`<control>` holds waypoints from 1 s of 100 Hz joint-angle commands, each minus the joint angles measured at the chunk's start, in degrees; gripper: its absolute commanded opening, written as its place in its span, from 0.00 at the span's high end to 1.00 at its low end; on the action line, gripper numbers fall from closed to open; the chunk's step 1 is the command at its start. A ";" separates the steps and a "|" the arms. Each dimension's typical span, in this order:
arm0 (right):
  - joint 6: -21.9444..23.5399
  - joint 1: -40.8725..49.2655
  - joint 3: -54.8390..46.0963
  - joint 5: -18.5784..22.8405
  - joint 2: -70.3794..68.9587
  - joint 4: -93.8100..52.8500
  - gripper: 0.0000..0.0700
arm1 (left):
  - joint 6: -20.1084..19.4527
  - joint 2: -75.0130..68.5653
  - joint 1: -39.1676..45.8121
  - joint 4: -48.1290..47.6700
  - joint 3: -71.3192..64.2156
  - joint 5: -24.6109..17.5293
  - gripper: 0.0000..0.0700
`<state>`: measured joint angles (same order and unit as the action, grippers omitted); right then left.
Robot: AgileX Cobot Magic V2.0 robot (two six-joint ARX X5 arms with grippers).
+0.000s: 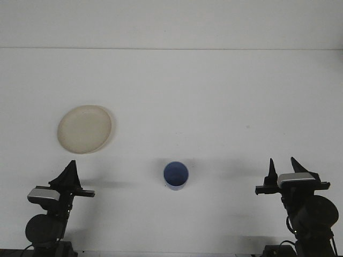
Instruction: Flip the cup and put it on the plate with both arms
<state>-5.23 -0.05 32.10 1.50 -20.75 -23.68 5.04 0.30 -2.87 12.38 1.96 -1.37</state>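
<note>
A: Nearest to us are the two arms. The right gripper has its fingers spread apart and holds nothing. The left gripper holds nothing also; its fingers look pressed together, I think.

B: And the blue cup?

A: It stands on the table between the arms, apart from both. The beige plate lies farther, on the left side, well apart from the cup.

B: What can go wrong?

A: The cup is light, I judge. One finger pushing its wall can tip it or roll it away. A bad handover between arms can drop it beside the plate.
</note>
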 commanded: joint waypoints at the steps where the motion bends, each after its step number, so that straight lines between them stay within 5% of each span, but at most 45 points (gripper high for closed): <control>1: -0.57 0.09 0.57 0.00 -0.28 0.77 0.45 | -0.70 -0.04 0.02 0.57 -1.09 0.28 0.98; 49: -0.59 0.09 0.57 -0.02 -0.28 0.94 0.45 | -1.20 0.00 0.02 -0.35 2.19 0.33 0.98; 100: -0.57 0.09 0.57 -0.02 -0.28 0.94 0.45 | -0.52 28.09 0.02 -38.01 43.76 0.31 0.98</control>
<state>-5.58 -0.05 32.10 1.48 -20.75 -23.46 5.43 24.32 -2.87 -22.09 40.07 -1.37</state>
